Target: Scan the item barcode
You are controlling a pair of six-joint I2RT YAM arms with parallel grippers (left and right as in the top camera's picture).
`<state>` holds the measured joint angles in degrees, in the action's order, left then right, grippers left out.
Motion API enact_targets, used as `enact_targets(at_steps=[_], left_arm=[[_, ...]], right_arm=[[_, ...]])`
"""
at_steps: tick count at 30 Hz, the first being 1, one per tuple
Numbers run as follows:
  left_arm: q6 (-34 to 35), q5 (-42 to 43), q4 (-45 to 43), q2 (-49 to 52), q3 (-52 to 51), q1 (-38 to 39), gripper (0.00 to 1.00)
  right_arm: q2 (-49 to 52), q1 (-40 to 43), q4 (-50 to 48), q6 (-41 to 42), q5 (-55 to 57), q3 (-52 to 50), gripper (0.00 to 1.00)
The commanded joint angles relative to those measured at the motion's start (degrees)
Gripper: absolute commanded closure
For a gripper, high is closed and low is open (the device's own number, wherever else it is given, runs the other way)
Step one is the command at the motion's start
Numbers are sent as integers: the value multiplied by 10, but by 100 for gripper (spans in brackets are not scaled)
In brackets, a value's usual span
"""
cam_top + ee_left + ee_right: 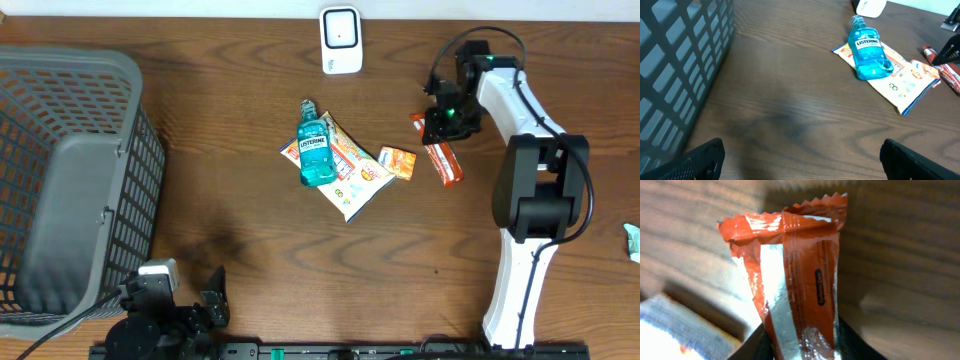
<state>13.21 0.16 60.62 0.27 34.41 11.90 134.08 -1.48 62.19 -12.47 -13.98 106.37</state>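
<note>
Wrapper (799, 265), crinkly red foil, serrated edge, pinched in right tool (802, 347); left tool (805, 160) spread wide.

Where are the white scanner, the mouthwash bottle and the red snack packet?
white scanner (341, 40), overhead view, centre of its face
mouthwash bottle (314, 152), overhead view, on its label
red snack packet (807, 280), right wrist view, middle of the wrapper

Dark brown wood-grain table (230, 230) — a pale strip (200, 6) beyond its far edge
</note>
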Motion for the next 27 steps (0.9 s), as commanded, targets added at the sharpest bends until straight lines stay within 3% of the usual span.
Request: enact_targets(at_steps=[1, 9, 19, 24, 27], left_arm=[[-9, 7, 0, 0, 2, 2, 1], [-9, 7, 0, 0, 2, 2, 1], [-9, 7, 0, 0, 2, 2, 1], [-9, 7, 0, 0, 2, 2, 1], [-9, 7, 0, 0, 2, 2, 1]], right_arm=[[44, 6, 15, -37, -54, -14, 72], [42, 7, 20, -7, -72, 10, 99], [42, 7, 87, 119, -69, 112, 98], [30, 5, 116, 213, -85, 125, 98], [16, 0, 140, 221, -118, 125, 98]])
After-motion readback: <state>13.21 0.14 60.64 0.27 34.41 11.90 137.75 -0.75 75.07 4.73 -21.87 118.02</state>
